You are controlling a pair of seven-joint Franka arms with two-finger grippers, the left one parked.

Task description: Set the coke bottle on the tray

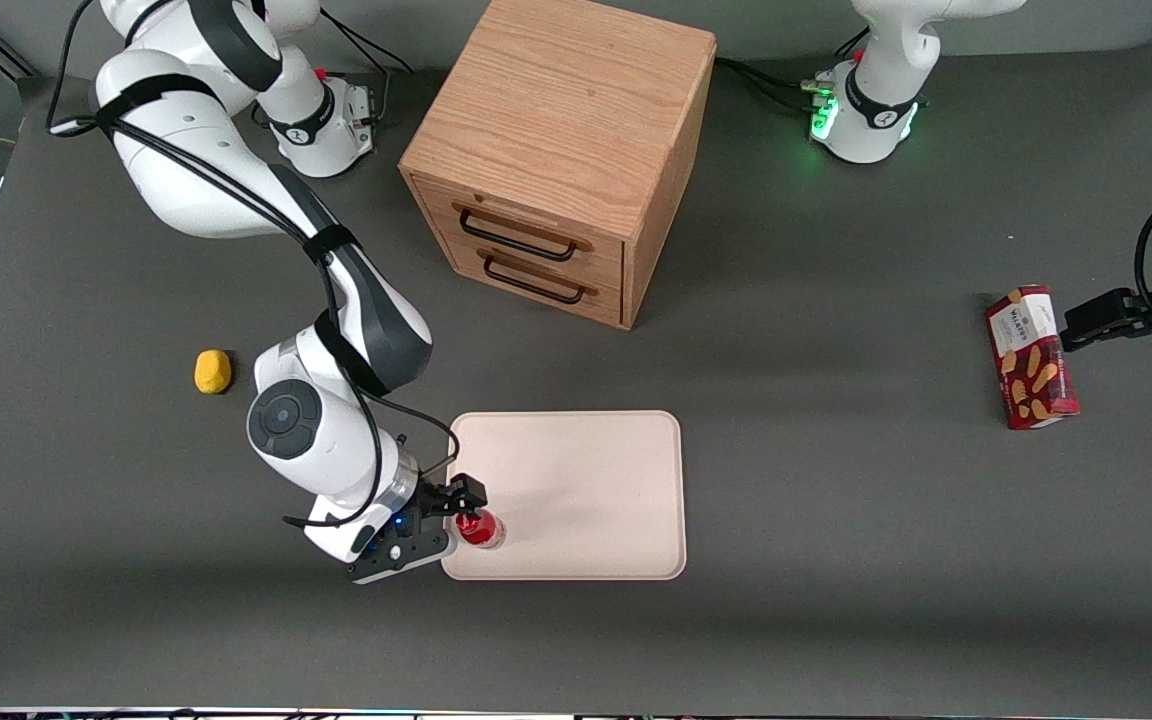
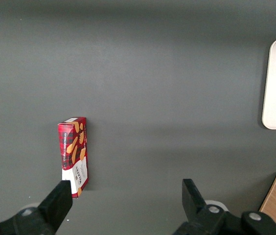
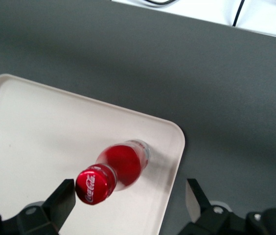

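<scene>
The coke bottle [image 1: 481,528] is small and red and stands on the cream tray [image 1: 586,480], at the tray's corner nearest the front camera, toward the working arm's end. In the right wrist view the bottle [image 3: 121,166] shows from above, with its red cap and white script. My right gripper [image 1: 458,510] is open and sits just above the bottle. In the wrist view the gripper [image 3: 129,195] has its jaws wide apart on either side of the bottle. The cap lies close to one finger [image 3: 64,195]. The tray [image 3: 40,127] fills much of that view.
A wooden two-drawer cabinet [image 1: 561,160] stands farther from the front camera than the tray. A yellow lump [image 1: 213,371] lies toward the working arm's end. A red snack box [image 1: 1031,357] lies toward the parked arm's end, also in the left wrist view [image 2: 73,155].
</scene>
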